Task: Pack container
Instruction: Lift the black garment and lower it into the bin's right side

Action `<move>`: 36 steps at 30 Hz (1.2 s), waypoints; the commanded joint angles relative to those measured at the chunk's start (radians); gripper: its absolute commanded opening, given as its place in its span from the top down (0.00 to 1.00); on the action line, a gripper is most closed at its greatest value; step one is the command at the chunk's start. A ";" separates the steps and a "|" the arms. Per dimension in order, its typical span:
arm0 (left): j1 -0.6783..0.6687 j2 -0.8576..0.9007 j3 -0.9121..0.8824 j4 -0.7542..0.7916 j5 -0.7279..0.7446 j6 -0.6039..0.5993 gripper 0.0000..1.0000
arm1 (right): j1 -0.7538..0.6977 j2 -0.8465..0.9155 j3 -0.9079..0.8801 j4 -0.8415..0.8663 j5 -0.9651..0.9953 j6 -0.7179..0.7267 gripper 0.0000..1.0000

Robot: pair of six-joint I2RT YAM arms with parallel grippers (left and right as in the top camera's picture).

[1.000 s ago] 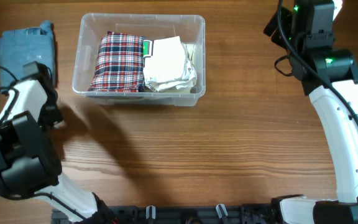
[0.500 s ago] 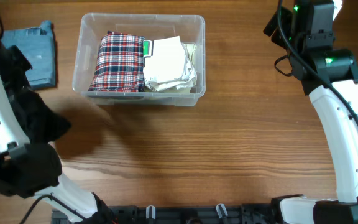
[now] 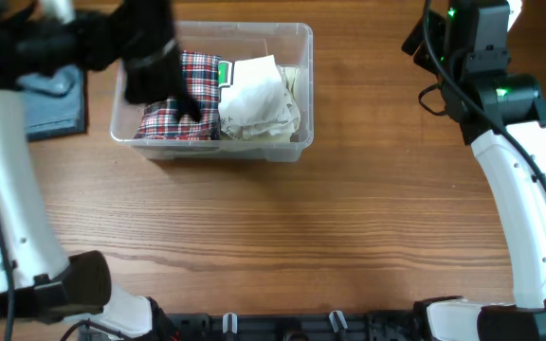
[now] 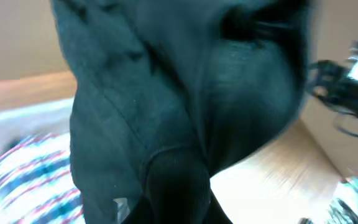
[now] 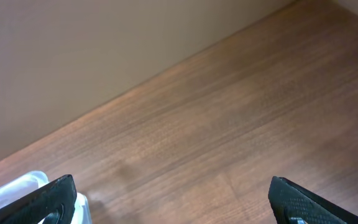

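The left gripper (image 3: 140,47) hangs above the left half of the clear container (image 3: 254,26), which stands at the far side of the table (image 3: 301,237). It grips a dark garment (image 4: 185,106) (the cloth hides its fingers), probably to lay it in the container. The right gripper (image 5: 179,202) is wide open and empty, well apart.

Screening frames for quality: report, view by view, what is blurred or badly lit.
Overhead: the left arm is motion-smeared over the left end of the container; everything else is sharp and evenly lit. Left wrist: a dark cloth fills the frame, soft, with the plaid cloth streaked at lower left. Right wrist: the table is sharp, the right fingers dark in the bottom corners.
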 commanded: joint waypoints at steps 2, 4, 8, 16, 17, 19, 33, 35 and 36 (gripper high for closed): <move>-0.195 0.118 0.023 0.215 0.125 -0.248 0.96 | 0.002 0.009 -0.003 0.001 0.017 0.010 0.00; -0.251 0.179 0.023 0.285 0.124 -0.401 0.96 | 0.003 0.009 -0.003 0.001 0.017 0.011 0.00; -0.269 0.257 0.022 0.300 0.128 -0.533 0.96 | 0.002 0.009 -0.003 0.001 0.017 0.010 0.00; -0.336 0.345 0.021 0.304 0.211 -0.613 0.96 | 0.003 0.009 -0.003 0.001 0.017 0.010 0.00; -0.336 0.345 0.021 0.303 0.246 -0.628 0.96 | 0.003 0.009 -0.003 0.001 0.017 0.011 0.00; -0.336 0.345 0.021 0.291 0.273 -0.638 0.96 | 0.003 0.009 -0.003 0.001 0.017 0.010 0.00; -0.333 0.420 0.017 0.209 0.220 -0.703 0.96 | 0.003 0.009 -0.003 0.001 0.017 0.010 0.00; -0.332 0.453 0.017 0.225 0.216 -0.689 0.96 | 0.003 0.009 -0.003 0.001 0.017 0.010 0.00; -0.330 0.467 0.017 0.228 0.212 -0.681 0.96 | 0.003 0.009 -0.003 0.001 0.017 0.010 0.00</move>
